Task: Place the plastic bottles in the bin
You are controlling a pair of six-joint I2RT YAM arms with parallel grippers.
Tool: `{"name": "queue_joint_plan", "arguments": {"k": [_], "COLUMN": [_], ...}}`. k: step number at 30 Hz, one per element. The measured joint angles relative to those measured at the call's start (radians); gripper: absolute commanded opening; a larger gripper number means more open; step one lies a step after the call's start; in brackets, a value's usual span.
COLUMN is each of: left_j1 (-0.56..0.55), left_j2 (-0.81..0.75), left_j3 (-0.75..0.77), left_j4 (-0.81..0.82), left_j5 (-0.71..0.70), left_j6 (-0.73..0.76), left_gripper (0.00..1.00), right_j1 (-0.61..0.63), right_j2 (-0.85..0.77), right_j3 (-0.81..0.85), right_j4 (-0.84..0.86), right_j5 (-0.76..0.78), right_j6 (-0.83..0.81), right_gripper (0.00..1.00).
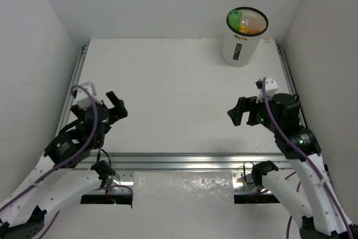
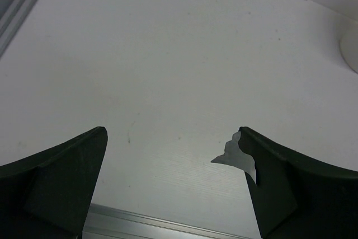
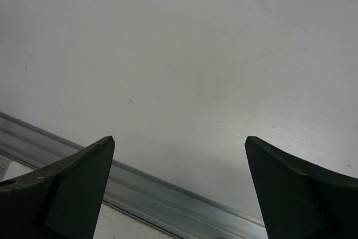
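Note:
The bin [image 1: 241, 48] stands upright at the table's far right, white with a black rim and a small dark label. Inside it I see a green bottle [image 1: 235, 18] and orange bottles [image 1: 253, 24]; any others are hidden. A sliver of the bin's base shows in the left wrist view [image 2: 351, 48]. My left gripper [image 1: 116, 108] is open and empty over the near left of the table, also seen in its wrist view [image 2: 170, 141]. My right gripper [image 1: 239, 112] is open and empty near the right side, also seen in its wrist view [image 3: 179, 144].
The white table [image 1: 173, 93] is framed by aluminium rails [image 1: 184, 160] at the near edge and along both sides. White walls close in the left, back and right. The near rail shows in the right wrist view [image 3: 168, 194] and left wrist view [image 2: 156, 223].

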Motion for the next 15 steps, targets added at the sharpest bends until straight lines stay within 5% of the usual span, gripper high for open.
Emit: {"name": "queue_joint_plan", "arguments": {"k": [7,15], "left_j1": [0.000,0.000], "left_j2": [-0.244,-0.272], "left_j3": [-0.043,-0.045], "left_j4": [-0.071,-0.081], "left_j5": [-0.090,-0.108], "left_j6": [-0.028,-0.041], "left_gripper": [1.00,1.00], "right_j1": [0.000,0.000], "right_j2": [-0.138,-0.229], "right_j3": [-0.027,-0.064], "right_j4": [-0.138,-0.189], "right_j5": [0.107,0.159], "right_j6": [0.002,0.005], "right_gripper": [0.99,0.99]}}
